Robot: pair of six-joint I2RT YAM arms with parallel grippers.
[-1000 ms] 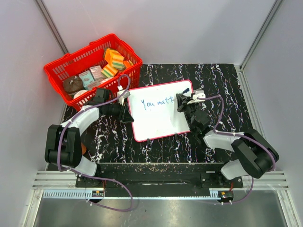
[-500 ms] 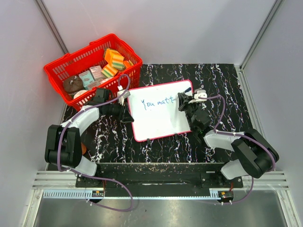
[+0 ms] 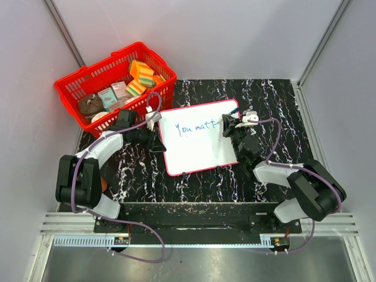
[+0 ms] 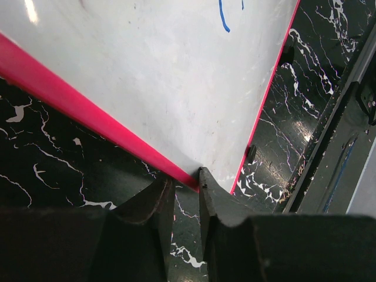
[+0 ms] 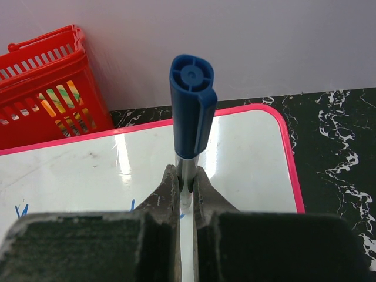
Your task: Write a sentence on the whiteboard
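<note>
The whiteboard, white with a red frame, stands propped at a slant on the black marbled table. Blue writing on its upper half reads "You matt". My left gripper is shut on the board's left red edge near the near corner, and in the left wrist view the red frame runs between the jaws. My right gripper is shut on a marker with a blue cap on its back end, held tilted over the board just right of the last letter. The marker's tip shows just left of the fingers.
A red basket with sponges and small packets stands at the back left, close to the board's far left corner; it also shows in the right wrist view. An orange object sits by the left arm's base. Grey walls enclose the table.
My right gripper with the marker has shifted slightly to the right along the line, and the last blue stroke now shows more fully. The left gripper and the board have not moved.
</note>
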